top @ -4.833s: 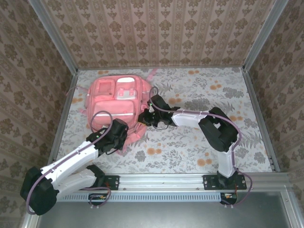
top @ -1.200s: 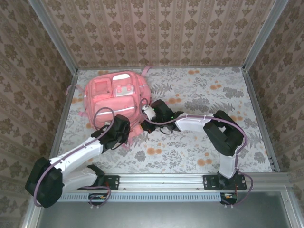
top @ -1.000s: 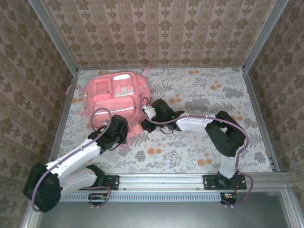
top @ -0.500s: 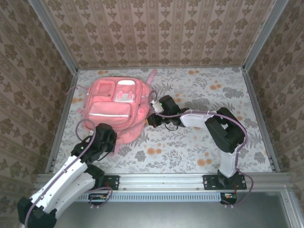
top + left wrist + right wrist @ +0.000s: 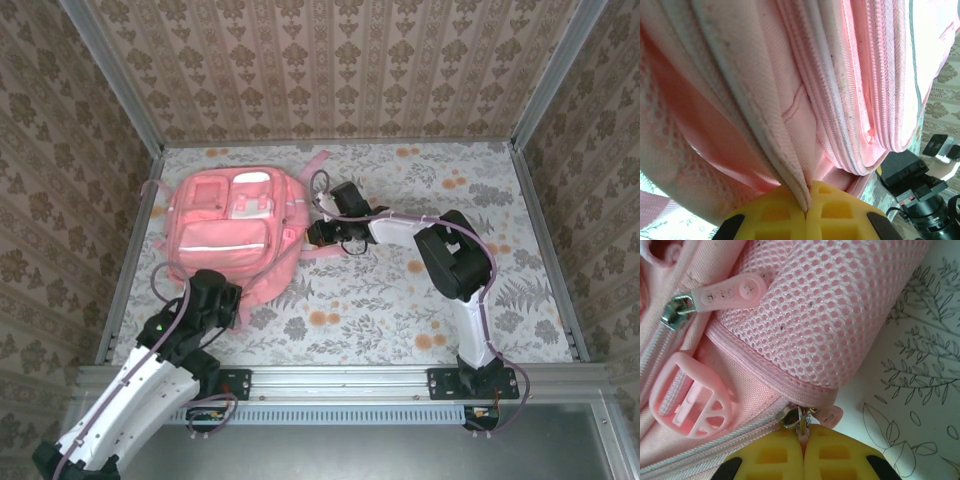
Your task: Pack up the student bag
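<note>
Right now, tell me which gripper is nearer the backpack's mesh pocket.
Right. The right gripper pinches a zipper pull below the mesh pocket; the left gripper clamps a seam on the near edge of the backpack, farther away.

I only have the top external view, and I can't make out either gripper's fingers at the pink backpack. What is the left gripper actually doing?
Observer: In the left wrist view, the left gripper is shut on a piped seam fold of the student bag.
Operator: And the right one?
Observer: The right gripper is pinched shut on a pink zipper pull, just below its metal slider.
Operator: Which zipper?
Observer: The one running under the mesh side pocket.
</note>
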You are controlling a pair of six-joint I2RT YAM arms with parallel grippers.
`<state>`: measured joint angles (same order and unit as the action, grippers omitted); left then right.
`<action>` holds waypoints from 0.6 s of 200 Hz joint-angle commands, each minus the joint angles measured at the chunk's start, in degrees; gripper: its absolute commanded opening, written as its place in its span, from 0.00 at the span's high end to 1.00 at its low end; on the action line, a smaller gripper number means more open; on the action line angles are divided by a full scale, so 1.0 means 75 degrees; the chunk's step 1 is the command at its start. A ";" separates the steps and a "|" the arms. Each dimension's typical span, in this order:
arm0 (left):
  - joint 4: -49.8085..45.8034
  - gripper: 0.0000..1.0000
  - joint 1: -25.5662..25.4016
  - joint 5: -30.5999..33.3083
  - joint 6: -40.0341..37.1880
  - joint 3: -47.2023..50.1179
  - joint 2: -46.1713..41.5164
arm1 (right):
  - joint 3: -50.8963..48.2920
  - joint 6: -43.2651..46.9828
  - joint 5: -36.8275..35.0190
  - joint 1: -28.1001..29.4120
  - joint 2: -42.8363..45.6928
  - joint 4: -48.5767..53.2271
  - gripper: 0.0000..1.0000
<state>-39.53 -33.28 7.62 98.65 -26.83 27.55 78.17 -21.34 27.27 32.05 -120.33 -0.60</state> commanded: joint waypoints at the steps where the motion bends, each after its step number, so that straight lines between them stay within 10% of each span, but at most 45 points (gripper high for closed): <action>1: 0.0820 1.00 0.0047 -0.0409 -0.0428 0.0237 0.0452 | 0.0078 -0.0269 -0.1383 -0.0600 0.0155 -0.0032 0.75; 75: 0.3537 1.00 -0.0624 -0.0537 -0.1581 -0.1614 0.4325 | -0.1391 -0.0365 -0.1935 -0.0972 0.2589 -0.0155 0.44; 100: 0.3039 0.39 -0.0670 -0.0816 -0.2288 -0.2734 0.5392 | -0.1874 -0.0323 -0.2201 -0.1142 0.3488 -0.0049 0.36; 120: 0.2020 0.17 -0.0652 -0.0648 -0.2913 -0.3456 0.5672 | -0.2190 -0.0208 -0.2557 -0.1316 0.4233 0.0166 0.34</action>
<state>-21.43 -38.24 2.11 85.45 -45.89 69.12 64.79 -24.01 12.86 23.81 -93.86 -1.08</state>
